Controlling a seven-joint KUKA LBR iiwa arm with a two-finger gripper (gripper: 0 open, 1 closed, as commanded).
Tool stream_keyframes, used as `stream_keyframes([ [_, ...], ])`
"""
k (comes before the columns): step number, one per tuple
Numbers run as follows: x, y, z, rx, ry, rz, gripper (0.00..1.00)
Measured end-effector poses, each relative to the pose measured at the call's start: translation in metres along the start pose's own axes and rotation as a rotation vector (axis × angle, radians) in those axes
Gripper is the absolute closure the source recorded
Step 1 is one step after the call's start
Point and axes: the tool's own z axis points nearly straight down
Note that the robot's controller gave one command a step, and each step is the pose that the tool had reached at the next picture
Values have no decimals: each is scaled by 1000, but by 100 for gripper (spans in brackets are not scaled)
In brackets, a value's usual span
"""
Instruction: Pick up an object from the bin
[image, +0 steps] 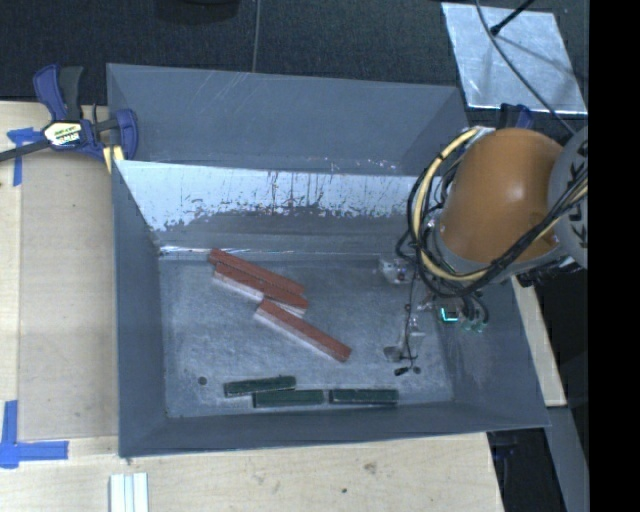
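Three dark green bars lie along the bin's 6 o'clock wall. The gripper hangs at 4 o'clock, near the rightmost bar; whether it is parted or clenched cannot be told.

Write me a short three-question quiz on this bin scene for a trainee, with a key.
1. True or false: the dark green bars lie along the near edge of the bin floor, at the bottom of the view.
2. Where is the gripper? A) against the left wall of the bin; B) over the right side of the bin floor; C) outside the bin altogether.
3. How many dark green bars are there?
Key: 1 true; 2 B; 3 three.
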Motion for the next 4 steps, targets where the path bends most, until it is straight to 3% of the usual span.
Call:
stream_keyframes([
  [1,-20,30,98,-1,1,39,0],
  [2,13,54,110,-1,-3,4,0],
  [3,11,52,109,0,-7,6,100],
  [4,25,75,-51,1,-14,-290,100],
])
